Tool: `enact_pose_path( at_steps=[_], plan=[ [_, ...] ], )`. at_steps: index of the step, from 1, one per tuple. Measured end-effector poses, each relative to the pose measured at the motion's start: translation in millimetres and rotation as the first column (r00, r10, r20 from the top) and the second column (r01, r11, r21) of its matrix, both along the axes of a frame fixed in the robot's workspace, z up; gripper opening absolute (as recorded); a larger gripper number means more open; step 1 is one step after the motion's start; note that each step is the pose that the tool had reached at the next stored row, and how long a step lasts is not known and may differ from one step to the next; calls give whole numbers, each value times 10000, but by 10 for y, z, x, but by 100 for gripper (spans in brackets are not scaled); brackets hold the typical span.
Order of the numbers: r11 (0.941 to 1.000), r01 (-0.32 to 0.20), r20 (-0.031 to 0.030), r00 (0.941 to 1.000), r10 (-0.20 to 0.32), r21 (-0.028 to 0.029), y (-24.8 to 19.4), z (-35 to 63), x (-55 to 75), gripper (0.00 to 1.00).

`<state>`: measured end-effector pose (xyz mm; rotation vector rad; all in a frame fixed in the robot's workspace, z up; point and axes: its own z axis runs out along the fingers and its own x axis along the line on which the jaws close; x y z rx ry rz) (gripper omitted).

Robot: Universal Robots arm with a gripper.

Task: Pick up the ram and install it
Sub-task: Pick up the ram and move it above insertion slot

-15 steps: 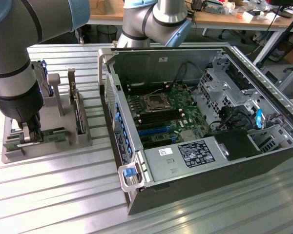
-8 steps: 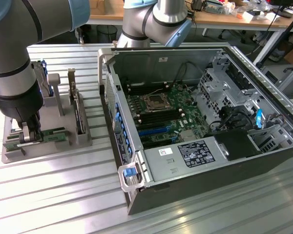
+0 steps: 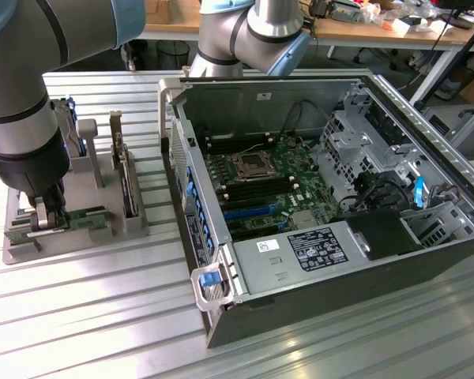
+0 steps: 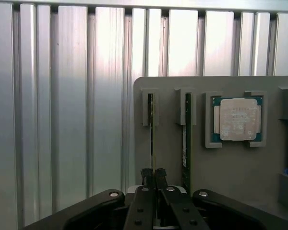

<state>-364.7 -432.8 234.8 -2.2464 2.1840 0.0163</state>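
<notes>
**Ram pinched in the tray's edge slot**

Down over the grey tray (image 4: 230, 163) with the gripper (image 4: 153, 173), both black fingers (image 4: 146, 173) drawn together on the ram (image 4: 152, 134). Seen edge-on as a thin line, standing in the slot nearest the tray's rounded corner. Past that edge, ribbed metal table (image 4: 62, 120) running on: broad room on that side. Tight on the other side: a second stick (image 4: 187, 139) just beside, on edge in the neighbouring slot, a narrow strip of tray between the two. Further along, apart from both, a square processor (image 4: 237, 119) flat in its own pocket.

From the exterior view: tray at the exterior view's left, open case (image 3: 316, 260) at its right, a strip of table between them. One card (image 3: 126, 185) upright on the tray, on the side toward the case. Case open on top, walled round, motherboard (image 3: 261, 178) flat on its floor, long dark slots on either side of the socket.

Counted: sticks two, one gripped and one free; processors on the tray one; fingers two; cases one.
</notes>
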Motion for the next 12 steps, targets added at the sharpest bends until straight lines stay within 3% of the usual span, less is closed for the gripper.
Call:
enact_pose_path(
  at_steps=[12],
  plan=[
    [10000,0,0,10000,0,1,0,26,0,12]
  ],
)
